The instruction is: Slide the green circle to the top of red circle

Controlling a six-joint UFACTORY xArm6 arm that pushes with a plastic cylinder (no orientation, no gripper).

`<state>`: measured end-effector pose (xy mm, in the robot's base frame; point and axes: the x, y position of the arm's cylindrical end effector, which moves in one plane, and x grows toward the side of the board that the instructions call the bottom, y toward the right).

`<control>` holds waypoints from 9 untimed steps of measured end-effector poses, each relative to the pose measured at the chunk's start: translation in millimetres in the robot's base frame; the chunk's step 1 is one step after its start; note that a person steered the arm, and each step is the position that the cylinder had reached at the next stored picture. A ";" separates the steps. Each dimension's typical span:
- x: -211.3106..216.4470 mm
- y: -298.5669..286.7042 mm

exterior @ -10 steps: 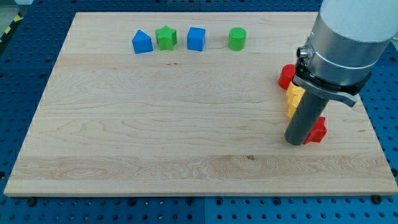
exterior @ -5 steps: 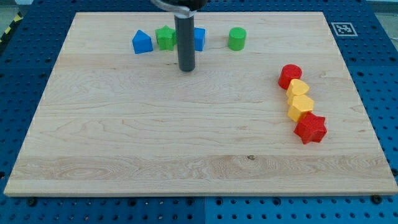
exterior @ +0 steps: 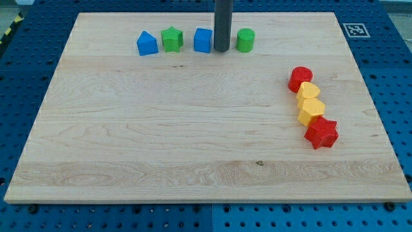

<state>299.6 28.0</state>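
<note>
Two things concern you: the green circle [exterior: 245, 40] stands upright near the table's [exterior: 161, 142] top edge, round, so no heading shows, and the red circle [exterior: 300, 78] sits by the right edge. My tip [exterior: 221, 49], no claw, sits between blue cube [exterior: 203, 40] and green circle.

The board [exterior: 161, 142] is pale wood with visible grain, smooth and matt. The green circle [exterior: 245, 40] and red circle [exterior: 300, 78] look like matt plastic (the other blocks too). The rod is dark, faintly sheened.
</note>
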 end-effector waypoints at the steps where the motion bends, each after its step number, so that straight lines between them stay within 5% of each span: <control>1: -9.2 0.0; 9: -15.4 85.1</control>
<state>284.3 113.1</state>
